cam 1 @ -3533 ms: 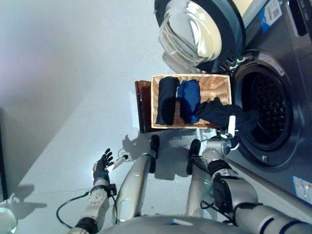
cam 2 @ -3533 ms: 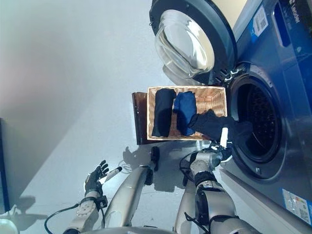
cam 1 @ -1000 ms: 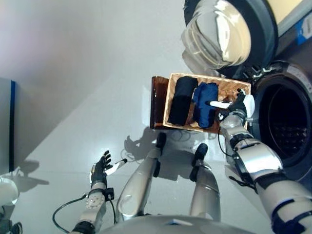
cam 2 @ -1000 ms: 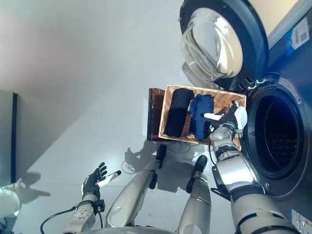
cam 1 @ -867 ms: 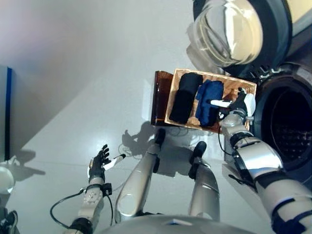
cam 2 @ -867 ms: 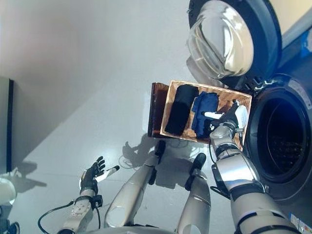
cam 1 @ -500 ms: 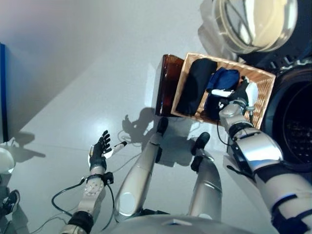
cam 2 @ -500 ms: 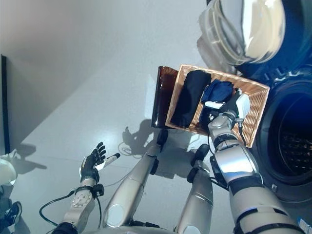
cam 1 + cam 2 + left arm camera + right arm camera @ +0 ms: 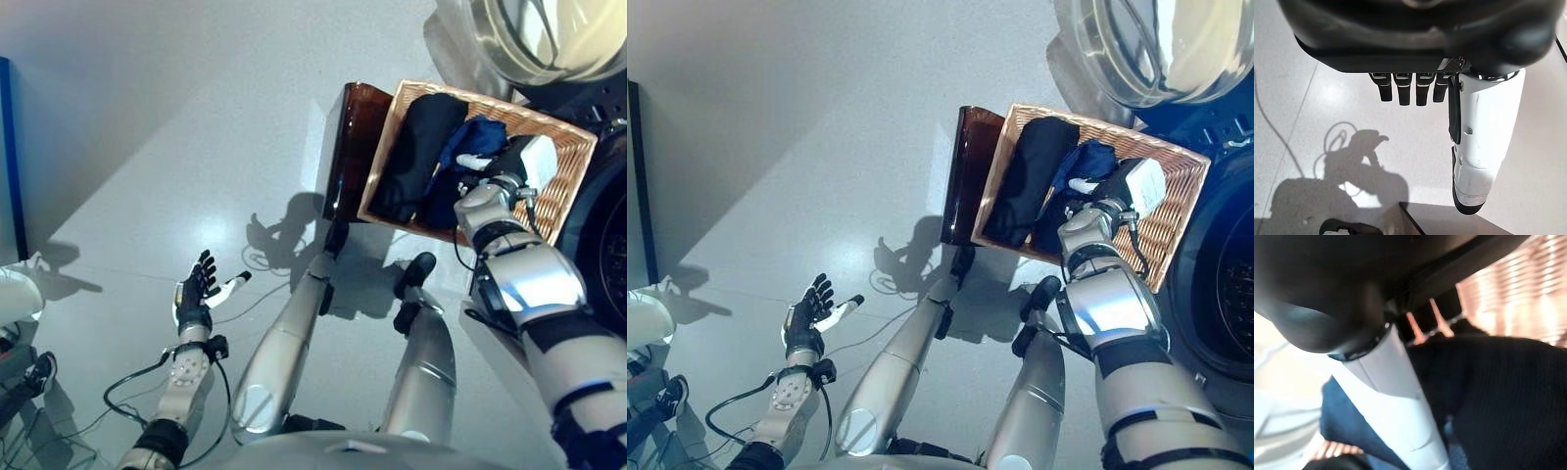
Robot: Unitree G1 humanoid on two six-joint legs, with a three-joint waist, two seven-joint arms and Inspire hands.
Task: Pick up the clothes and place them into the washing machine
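Note:
A wicker basket (image 9: pixel 563 191) stands on a dark brown stand beside the washing machine's dark drum mouth (image 9: pixel 1227 284). In it lie a rolled black garment (image 9: pixel 416 152) and, next to it, a blue garment (image 9: pixel 468 137). My right hand (image 9: pixel 502 174) hovers low over the blue garment, its white thumb (image 9: pixel 1386 396) straight out and its fingers curling closed, with dark cloth just past them. Nothing is held. My left hand (image 9: pixel 194 294) hangs open over the bare floor far to the left, fingers (image 9: pixel 1408 90) spread and empty.
The machine's round glass door (image 9: pixel 1146 44) swings open above the basket. The dark brown stand shows past the basket's left side. A blue panel (image 9: pixel 8 147) lines the left edge, with a white object (image 9: pixel 15 299) below it.
3.5 s ago my right hand held a dark garment at the drum mouth; that garment is gone from view. The hand has come back over the basket and dropped towards the blue garment. The camera has shifted.

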